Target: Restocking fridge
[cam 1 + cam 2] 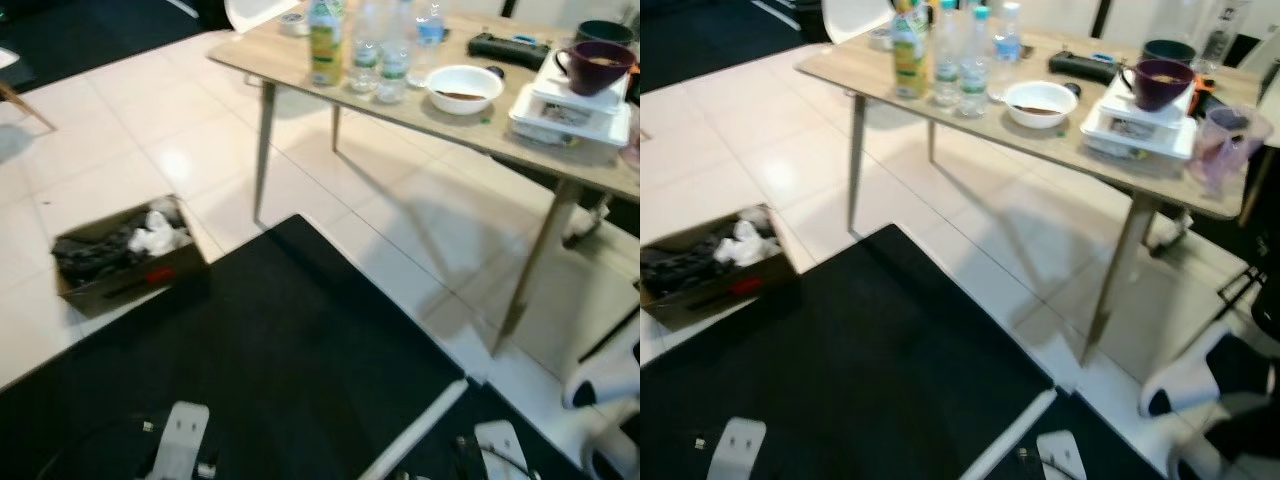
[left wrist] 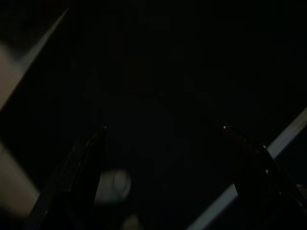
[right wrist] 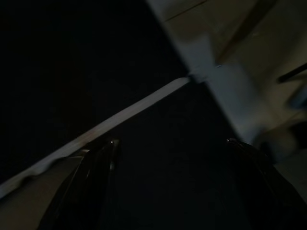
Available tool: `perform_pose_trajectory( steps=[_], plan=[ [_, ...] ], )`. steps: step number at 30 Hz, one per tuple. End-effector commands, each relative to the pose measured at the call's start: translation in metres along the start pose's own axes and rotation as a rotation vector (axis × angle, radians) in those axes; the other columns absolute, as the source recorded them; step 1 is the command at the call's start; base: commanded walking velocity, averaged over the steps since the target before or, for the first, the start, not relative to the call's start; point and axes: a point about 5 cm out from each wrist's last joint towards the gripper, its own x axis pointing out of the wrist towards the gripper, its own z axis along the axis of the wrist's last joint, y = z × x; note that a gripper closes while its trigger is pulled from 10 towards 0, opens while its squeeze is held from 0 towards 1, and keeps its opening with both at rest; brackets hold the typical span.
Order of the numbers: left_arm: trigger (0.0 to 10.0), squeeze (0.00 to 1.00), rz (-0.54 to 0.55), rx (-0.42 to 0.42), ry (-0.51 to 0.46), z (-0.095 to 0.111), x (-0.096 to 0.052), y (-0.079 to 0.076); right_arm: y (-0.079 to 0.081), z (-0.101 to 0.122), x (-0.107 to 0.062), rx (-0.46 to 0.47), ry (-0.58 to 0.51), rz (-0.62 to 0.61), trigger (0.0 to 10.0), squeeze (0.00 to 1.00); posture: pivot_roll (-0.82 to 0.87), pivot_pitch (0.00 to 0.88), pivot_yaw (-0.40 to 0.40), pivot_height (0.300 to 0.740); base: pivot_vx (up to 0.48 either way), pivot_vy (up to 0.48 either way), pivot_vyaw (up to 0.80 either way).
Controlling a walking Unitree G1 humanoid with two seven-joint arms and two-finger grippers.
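- Several bottles grouped at the left end of the wooden table: one yellow-labelled bottle, with clear water bottles just beside it. All upright, close together and near the table's front edge; probably the stock meant for the fridge, set out within easy reach.
- Further along the same tabletop, a white bowl holding something dark, then a purple mug resting on a white lidded container. Stacked that way perhaps to save space; less likely to be picked first.
- Down on the tiled floor, well apart from the table, an open cardboard box of dark and white clutter. Judged no part of the job.
- Left gripper hanging low over the black floor mat, fingers spread wide, nothing between them.
- Right gripper likewise low over the mat near its pale seam, fingers spread and empty.
- Both carried down and open, as suits walking, not reaching; bottles well out of reach.
- Judged stage: early, approaching the table, nothing yet picked up.
- Next need, most likely: closing in on the bottle end and raising one arm to grip height.
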Motion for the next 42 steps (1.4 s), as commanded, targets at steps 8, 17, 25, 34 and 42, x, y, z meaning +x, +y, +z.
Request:
perform_pose_trajectory(
  steps=[8, 17, 25, 34, 42],
  plan=[
    [10.0, 0.00, 0.004, 0.007, 0.046, -0.0144, -0.0066, 0.0028, 0.0026, -0.0051, -0.0024, 0.011, 0.020, 0.002, 10.0, 0.00, -0.10, 0.246, 0.073, 0.740, 0.417, 0.000, -0.43],
    [10.0, 0.00, 0.004, 0.008, 0.045, -0.0137, -0.0065, 0.0033, 0.0033, -0.0048, -0.0021, 0.013, 0.020, 0.004, 10.0, 0.00, -0.09, 0.248, 0.077, 0.740, 0.415, 0.000, -0.42],
    [10.0, 0.00, 0.008, 0.008, 0.045, -0.0139, -0.0066, 0.0053, 0.0063, -0.0050, -0.0023, 0.017, 0.021, 0.007, 10.0, 0.00, -0.08, 0.250, 0.081, 0.740, 0.416, 0.000, -0.05],
    [10.0, 0.00, 0.010, 0.009, 0.051, -0.0169, -0.0079, 0.0067, 0.0070, -0.0048, -0.0021, 0.019, 0.020, 0.008, 10.0, 0.00, -0.08, 0.249, 0.082, 0.740, 0.415, 0.000, 0.00],
    [10.0, 0.00, 0.000, 0.026, 0.039, -0.0152, -0.0087, 0.0063, 0.0083, -0.0028, -0.0015, 0.027, 0.013, 0.007, 10.0, 0.00, -0.07, 0.246, 0.084, 0.740, 0.415, 0.000, -0.24]
  ],
)
